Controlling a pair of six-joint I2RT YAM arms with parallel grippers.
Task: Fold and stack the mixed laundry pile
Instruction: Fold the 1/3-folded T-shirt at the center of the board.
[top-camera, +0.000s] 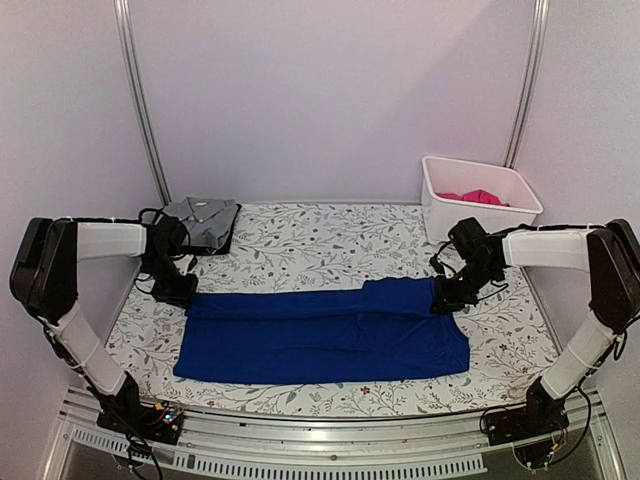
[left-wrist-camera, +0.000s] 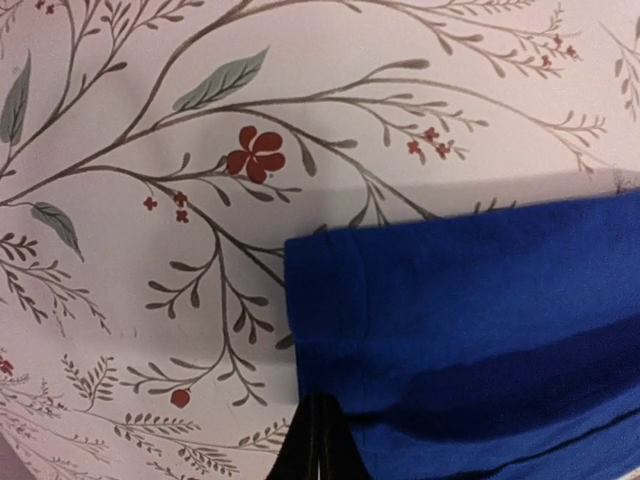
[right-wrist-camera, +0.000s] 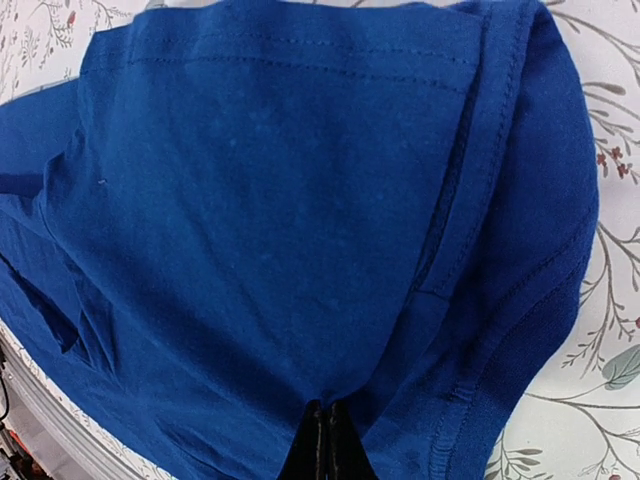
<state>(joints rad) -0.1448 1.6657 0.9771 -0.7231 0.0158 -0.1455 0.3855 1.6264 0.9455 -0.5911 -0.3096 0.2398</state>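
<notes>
Blue garment (top-camera: 320, 335) lies lengthwise across the counter (top-camera: 300, 245), partly folded along its length. Left end effector (top-camera: 178, 290) sits at its far-left corner and right end effector (top-camera: 447, 297) at its far-right corner. Grey collared shirt (top-camera: 203, 220) rests folded at the back left. Pink garment (top-camera: 475, 197) lies in the white bin (top-camera: 432, 205).

Left wrist view: fingers pressed together, pinching the hemmed corner, which is raised off the counter with a shadow beneath.

Right wrist view: fingers pressed together on the cloth beside a stitched seam, and the fabric drapes away in loose folds.

Handling: the blue garment is judged light, limp and thin. Grip it at hems or corners, both ends together, otherwise the middle will probably sag.
</notes>
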